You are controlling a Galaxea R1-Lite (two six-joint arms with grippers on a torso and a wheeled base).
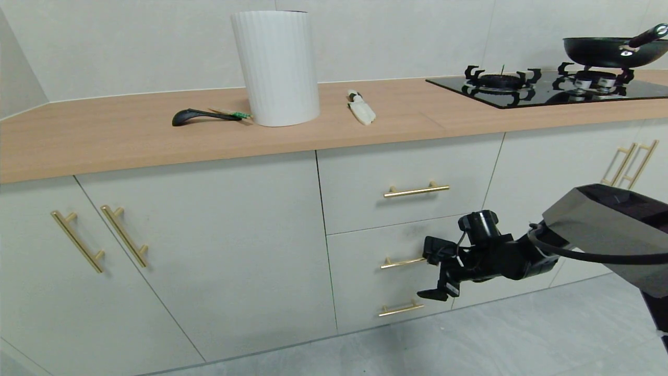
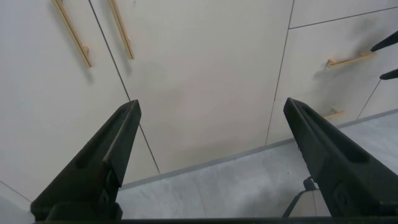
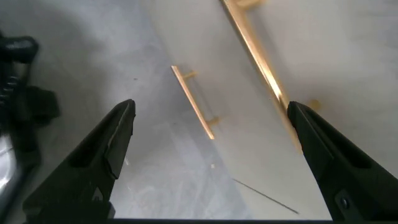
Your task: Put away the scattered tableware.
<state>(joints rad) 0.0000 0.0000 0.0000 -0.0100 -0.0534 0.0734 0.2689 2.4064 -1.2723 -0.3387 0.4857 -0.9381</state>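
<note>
Tableware, a black spoon [image 1: 201, 116] and a pale utensil [image 1: 361, 109], lies on the worktop [image 1: 130, 141] beside the white holder [image 1: 276, 68], while the right gripper [image 1: 425, 270] and left gripper [image 2: 211, 106] hang open and empty, low before the cabinets, so picking has likely not begun and one must next rise to a piece.

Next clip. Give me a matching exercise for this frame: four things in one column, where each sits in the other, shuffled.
Things
1. black ladle
2. white utensil
3. black pan
4. right gripper

Places
A. on the far right burner of the hob
B. on the counter, left of the white ribbed container
C. on the counter, right of the white ribbed container
D. low in front of the drawers, jaws open beside the middle drawer's gold handle

Pairs: 1-B, 2-C, 3-A, 4-D
</note>
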